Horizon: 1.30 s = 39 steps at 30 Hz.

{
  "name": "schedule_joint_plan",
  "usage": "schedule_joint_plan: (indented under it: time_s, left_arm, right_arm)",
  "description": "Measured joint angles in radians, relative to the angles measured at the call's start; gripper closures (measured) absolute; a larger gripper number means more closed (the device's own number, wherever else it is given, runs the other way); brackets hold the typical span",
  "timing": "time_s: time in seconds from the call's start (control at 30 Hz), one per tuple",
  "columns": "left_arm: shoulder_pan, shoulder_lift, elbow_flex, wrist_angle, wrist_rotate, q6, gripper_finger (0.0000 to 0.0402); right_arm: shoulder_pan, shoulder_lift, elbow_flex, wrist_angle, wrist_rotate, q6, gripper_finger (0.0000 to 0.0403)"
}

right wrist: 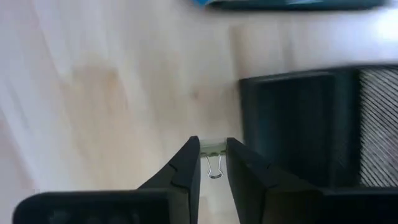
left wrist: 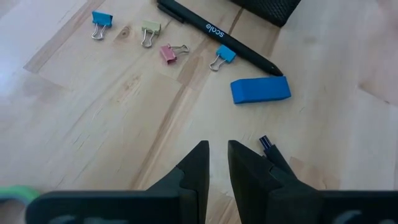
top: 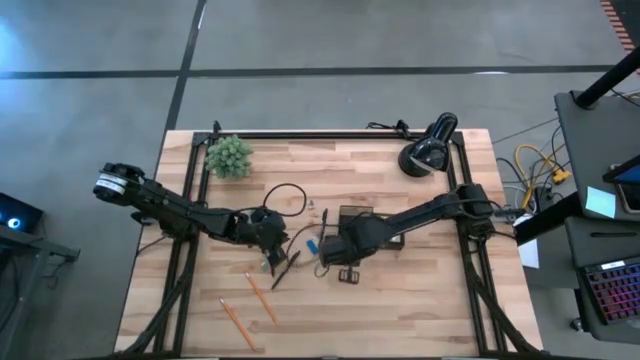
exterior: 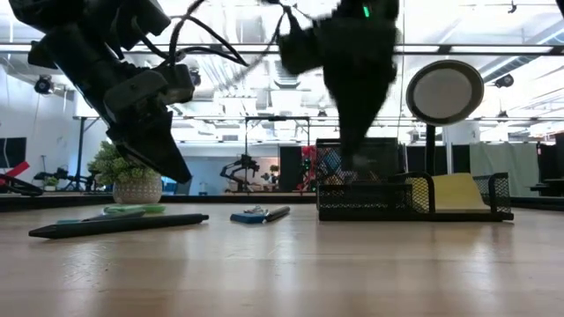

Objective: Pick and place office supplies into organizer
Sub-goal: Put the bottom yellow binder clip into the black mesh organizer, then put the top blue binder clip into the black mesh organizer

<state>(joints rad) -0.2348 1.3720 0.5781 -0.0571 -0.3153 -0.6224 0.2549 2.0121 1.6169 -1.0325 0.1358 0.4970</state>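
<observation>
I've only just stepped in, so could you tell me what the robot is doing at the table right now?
It is sorting office supplies into the black mesh organizer. The right gripper is shut on a small binder clip, beside the organizer. The left gripper hovers nearly shut and empty over the wood, near a blue eraser, a black pen and four more clips. Two orange pencils lie on the table's near side.

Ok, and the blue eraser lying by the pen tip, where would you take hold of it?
Probably across the blue eraser's two long sides, near its middle, coming straight down from above. It lies flat on the table as a low block, so those faces are parallel and closest together. The black pen's tip sits at one corner, so keep off that end.
</observation>
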Motion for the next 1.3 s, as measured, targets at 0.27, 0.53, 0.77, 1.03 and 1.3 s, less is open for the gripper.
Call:
schedule_joint_plan:
  time_s: [0.27, 0.53, 0.77, 1.03, 1.3]
  left_arm:
    - [0.0, 0.0, 0.0, 0.016, 0.003, 0.0, 0.0357]
    - [0.002, 0.0, 0.0, 0.024, 0.038, 0.0, 0.0357]
    - [0.002, 0.0, 0.0, 0.021, 0.049, 0.009, 0.0357]
    - [0.002, 0.0, 0.0, 0.021, 0.055, 0.035, 0.0357]
    - [0.002, 0.0, 0.008, 0.022, 0.104, 0.044, 0.0357]
  right_arm:
    - [-0.05, -0.074, -0.001, -0.101, -0.011, 0.794, 0.0342]
    - [-0.116, -0.013, -0.025, -0.053, -0.026, 0.814, 0.0342]
    - [-0.11, 0.02, -0.03, -0.064, 0.032, 0.887, 0.0332]
    - [-0.118, 0.02, -0.03, -0.064, 0.1, 0.913, 0.0264]
    - [-0.049, -0.058, 0.035, -0.072, 0.079, 0.701, 0.0224]
